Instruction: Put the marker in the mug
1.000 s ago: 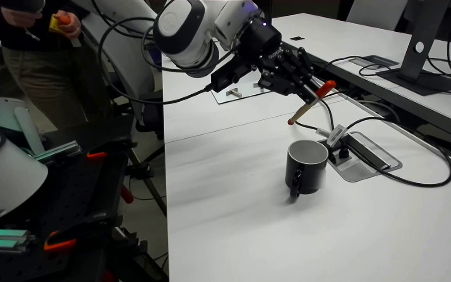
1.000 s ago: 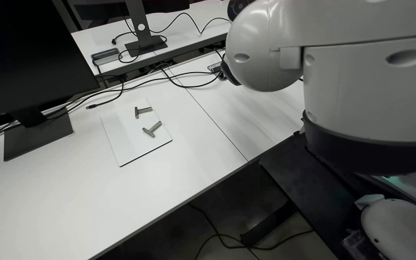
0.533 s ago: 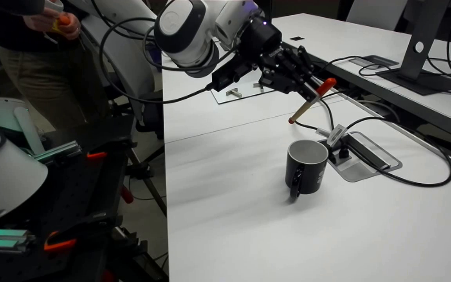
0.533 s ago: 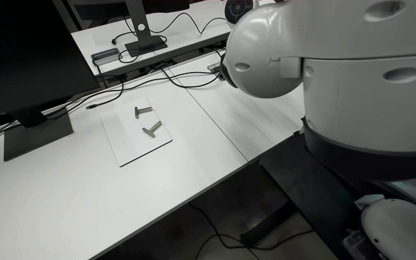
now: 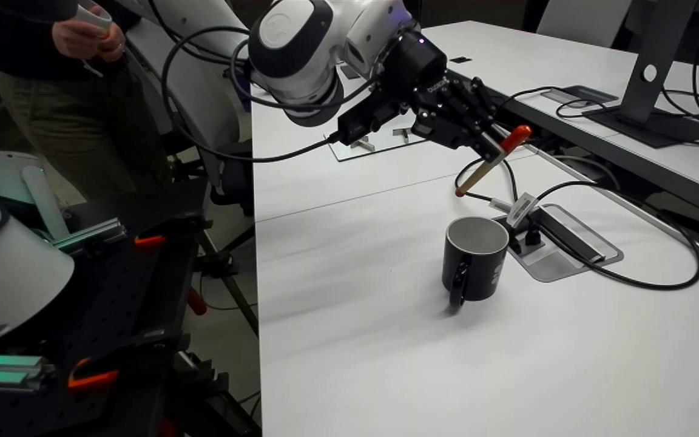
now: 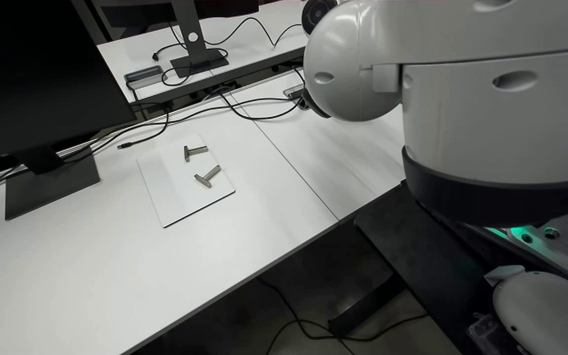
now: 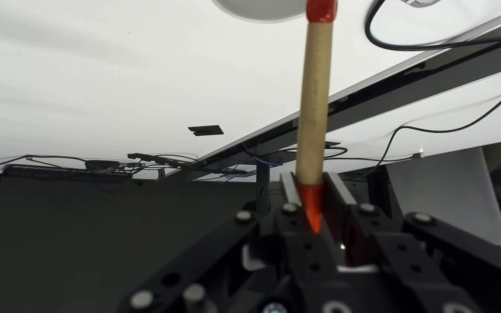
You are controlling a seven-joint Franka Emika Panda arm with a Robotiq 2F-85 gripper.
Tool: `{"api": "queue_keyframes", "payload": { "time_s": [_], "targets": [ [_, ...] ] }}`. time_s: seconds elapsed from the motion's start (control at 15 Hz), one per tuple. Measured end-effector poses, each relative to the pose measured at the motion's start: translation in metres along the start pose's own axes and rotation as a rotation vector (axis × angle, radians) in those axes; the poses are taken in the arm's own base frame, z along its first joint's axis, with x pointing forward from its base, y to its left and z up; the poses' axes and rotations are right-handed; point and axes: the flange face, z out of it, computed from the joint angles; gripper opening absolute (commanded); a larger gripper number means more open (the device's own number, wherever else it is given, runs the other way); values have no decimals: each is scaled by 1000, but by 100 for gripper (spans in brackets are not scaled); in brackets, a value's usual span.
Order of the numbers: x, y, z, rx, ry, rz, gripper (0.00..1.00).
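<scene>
Wrist view: one tan marker [image 7: 314, 100], red at both ends, gripped by one red end between my jaws, remainder projecting. In an exterior view: one black handled mug [image 5: 480, 273], upright on the bench [image 5: 349, 352]; marker tilted, apart from both.

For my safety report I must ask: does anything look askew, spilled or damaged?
No spill or damage shows. Askew: the thin tan marker with red ends, tilted in the black gripper. Untidy: a thin black cable, looping loosely across the white tabletop.
</scene>
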Motion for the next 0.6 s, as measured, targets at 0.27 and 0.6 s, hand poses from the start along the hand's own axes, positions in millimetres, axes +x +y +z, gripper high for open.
{"api": "queue_keyframes", "payload": {
  "time_s": [0.27,0.6],
  "targets": [
    [-1,-4,8,-14,5,18,7],
    [-7,0,20,-41,4,55,7]
  ]
}}
